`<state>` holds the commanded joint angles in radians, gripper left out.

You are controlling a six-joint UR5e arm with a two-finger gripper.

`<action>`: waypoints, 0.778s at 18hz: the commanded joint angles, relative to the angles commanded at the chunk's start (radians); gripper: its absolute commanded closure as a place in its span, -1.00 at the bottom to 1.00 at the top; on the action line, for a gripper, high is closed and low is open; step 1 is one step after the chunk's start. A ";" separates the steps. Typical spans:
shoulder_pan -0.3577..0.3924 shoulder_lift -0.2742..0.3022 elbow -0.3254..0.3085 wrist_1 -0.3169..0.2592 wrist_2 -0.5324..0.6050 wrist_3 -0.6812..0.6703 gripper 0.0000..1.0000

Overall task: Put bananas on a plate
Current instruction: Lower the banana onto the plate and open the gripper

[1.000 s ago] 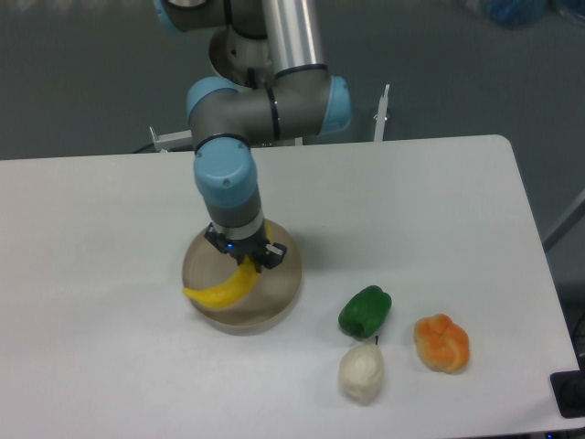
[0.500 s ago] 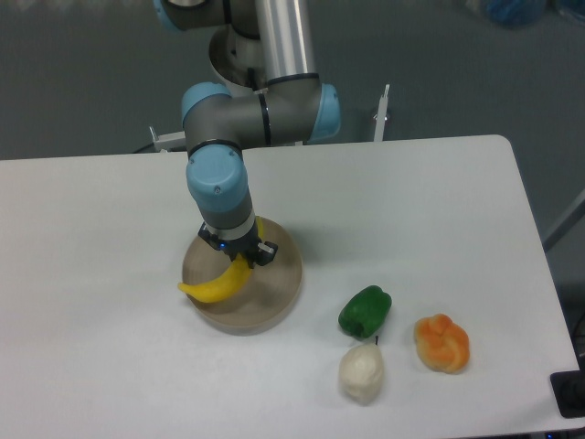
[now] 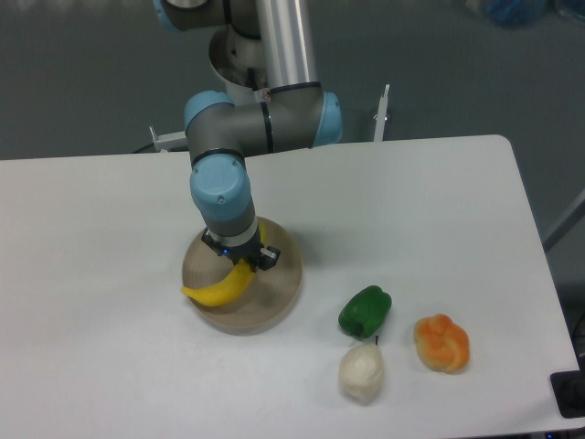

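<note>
The bright-yellow banana (image 3: 219, 288) lies across the left side of the round beige plate (image 3: 274, 293), its left tip reaching past the plate's rim. My gripper (image 3: 241, 259) points straight down over the plate and its fingers sit around the banana's upper right end. The arm hides the fingertips, so I cannot tell if they still pinch the banana or stand apart from it. The back of the plate is hidden by the wrist.
A green pepper (image 3: 366, 311), a white garlic-like bulb (image 3: 363, 373) and a lumpy orange fruit (image 3: 442, 343) lie to the right of the plate near the front edge. The white table (image 3: 110, 219) ends at the right near x 600.
The wrist and banana shifted slightly left and up a second ago, then back a little right and down. The banana's left tip stays over the plate's left rim.
</note>
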<state>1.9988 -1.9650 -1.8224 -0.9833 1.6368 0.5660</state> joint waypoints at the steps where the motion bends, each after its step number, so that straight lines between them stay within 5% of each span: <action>1: 0.000 -0.002 -0.002 0.000 0.000 0.003 0.53; 6: 0.003 -0.006 0.003 0.000 0.002 0.008 0.46; 9: 0.018 -0.005 0.009 0.000 0.000 0.008 -0.30; 10: 0.029 0.001 0.008 0.000 0.000 0.006 -0.78; 11: 0.035 0.005 0.005 0.000 0.000 0.006 -1.00; 14: 0.049 0.012 0.005 -0.003 -0.006 0.008 -1.00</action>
<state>2.0478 -1.9528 -1.8178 -0.9863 1.6306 0.5737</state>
